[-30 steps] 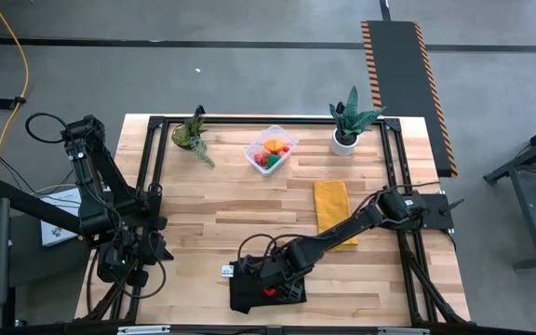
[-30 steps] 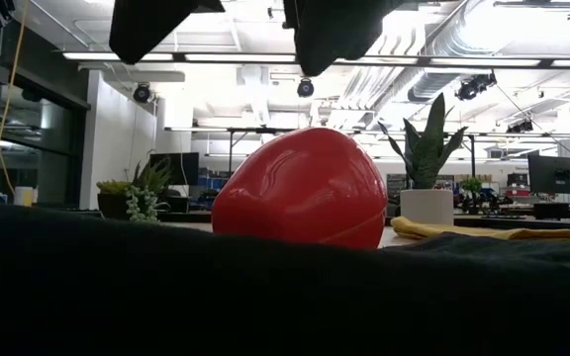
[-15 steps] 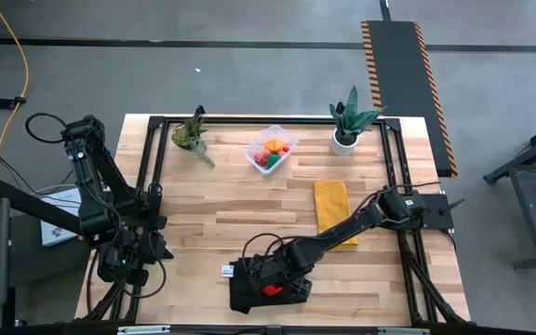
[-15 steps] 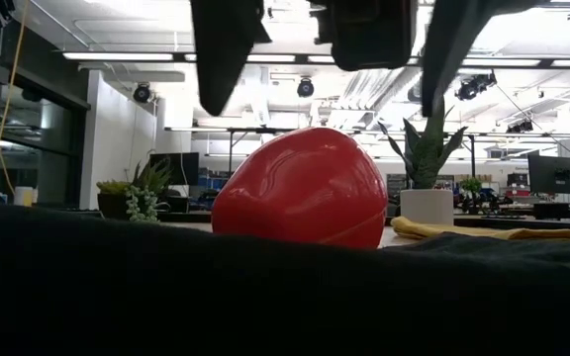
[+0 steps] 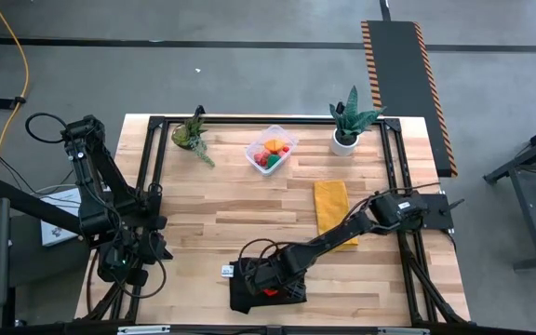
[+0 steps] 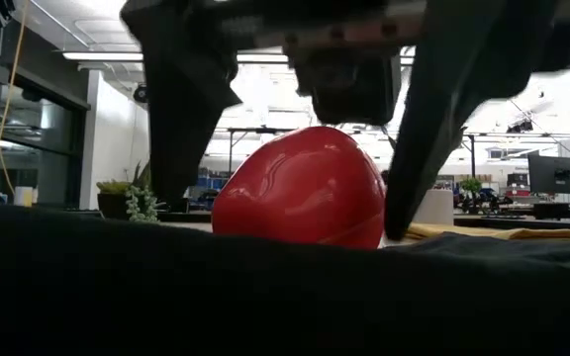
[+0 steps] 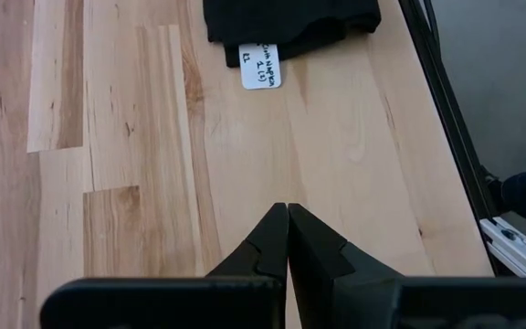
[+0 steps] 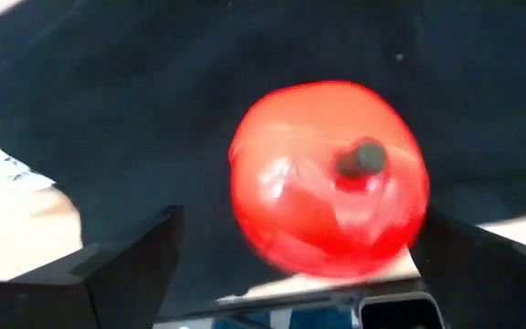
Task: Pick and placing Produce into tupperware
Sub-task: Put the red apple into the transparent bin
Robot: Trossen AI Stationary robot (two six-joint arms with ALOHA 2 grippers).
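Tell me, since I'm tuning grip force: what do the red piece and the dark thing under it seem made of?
The red piece looks like hard glossy plastic, given the sharp ceiling-light reflections on its smooth skin. The dark mat beneath looks like soft matte fabric, though its weave can't be made out.

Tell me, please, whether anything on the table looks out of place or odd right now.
Only one thing: a red toy fruit sits alone on a black cloth at the near edge, far from the tub holding the other pieces. The open right gripper straddles it.
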